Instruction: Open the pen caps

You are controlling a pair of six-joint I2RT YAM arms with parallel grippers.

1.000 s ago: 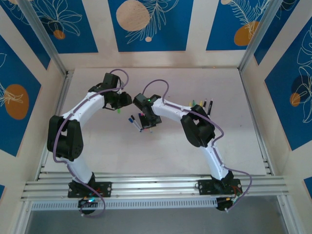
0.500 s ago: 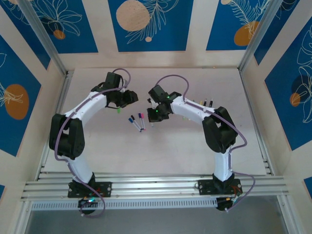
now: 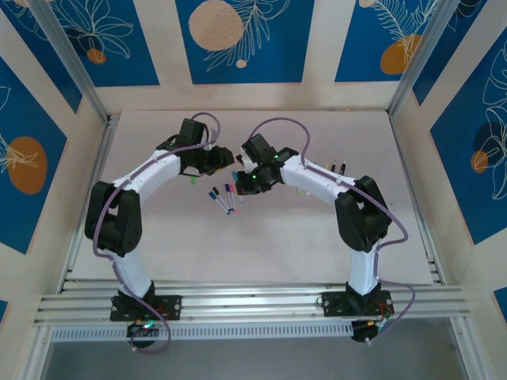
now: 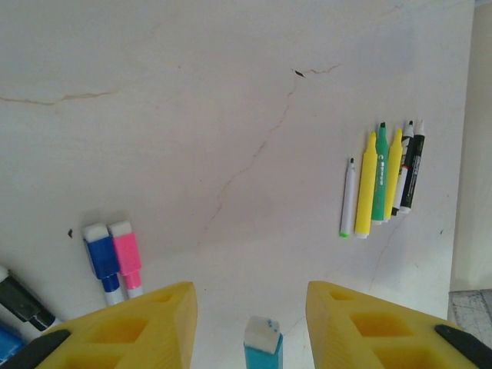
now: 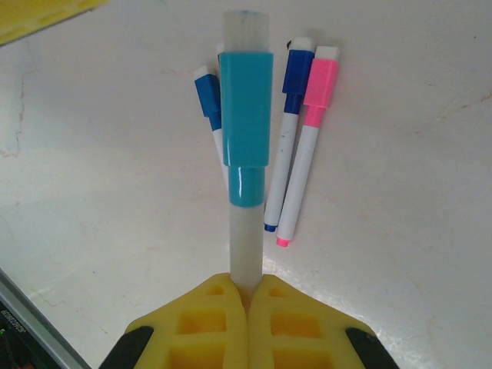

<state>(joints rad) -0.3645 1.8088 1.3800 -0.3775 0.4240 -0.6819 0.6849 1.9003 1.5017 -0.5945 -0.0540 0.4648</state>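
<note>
A sec ago my R gripper was down low over the loose pens on the table. Now it's coming up and over twd the middle, and my L gripper is sliding across to meet it. In the top view the two are almost nose to nose, just past the loose pens.

R is pressed tight together, pinching the white pen by its bare end, w/ the cyan cap sticking out in front. L is spread wide. The cap end is poking up btw its two yellow fingers, not touching either one yet.

So I'm thinking we're lining up for the pull. L needs to close on the cap, then the arms pull apart. The cap is not off yet.

The blue-cap pen and pink-cap pen are lying side by side on the table under the held pen, caps on, waiting. The row of pens far off to the side is showing bare tips, so those look done to me.
</note>
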